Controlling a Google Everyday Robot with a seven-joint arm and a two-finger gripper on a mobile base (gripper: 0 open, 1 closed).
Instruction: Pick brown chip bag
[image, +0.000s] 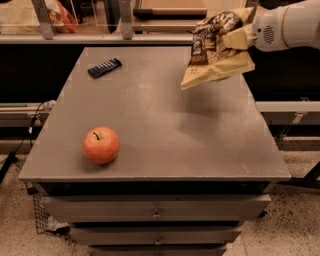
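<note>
The brown chip bag, tan-yellow with a dark brown upper part, hangs in the air above the table's far right part, tilted with its lower corner pointing left. My gripper comes in from the upper right on a white arm and is shut on the bag's right edge. The bag no longer touches the table. The fingertips are partly hidden behind the bag.
A red-orange apple sits near the table's front left. A small dark blue wrapped bar lies at the far left. Drawers run below the table's front edge. A rail and shelving stand behind the table.
</note>
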